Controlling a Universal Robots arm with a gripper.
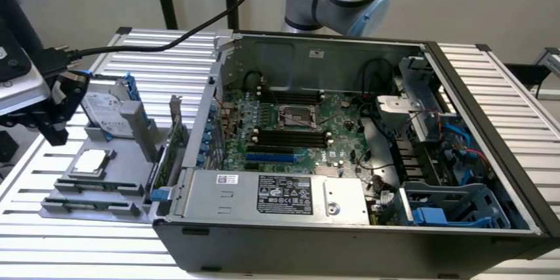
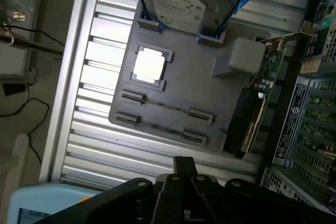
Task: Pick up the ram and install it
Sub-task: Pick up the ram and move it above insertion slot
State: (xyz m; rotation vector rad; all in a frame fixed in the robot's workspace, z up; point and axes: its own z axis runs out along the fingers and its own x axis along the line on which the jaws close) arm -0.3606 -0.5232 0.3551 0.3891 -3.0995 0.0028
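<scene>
While the gripper (image 2: 184, 167) hangs closed and empty above the counter (image 2: 94, 124), the ram (image 2: 160, 107) stands edge-on in the grey holder (image 2: 199, 93) near the processor (image 2: 150, 65); coming down misaligned could strike its thin edge or nudge the processor.

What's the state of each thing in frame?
hand: shut, holding nothing
ram: on edge in tray holders, not picked up
processor chip: flat in tray recess
hard drive: propped in blue bracket
expansion card: on edge in tray
computer case: open, side panel off
memory slots: empty
</scene>
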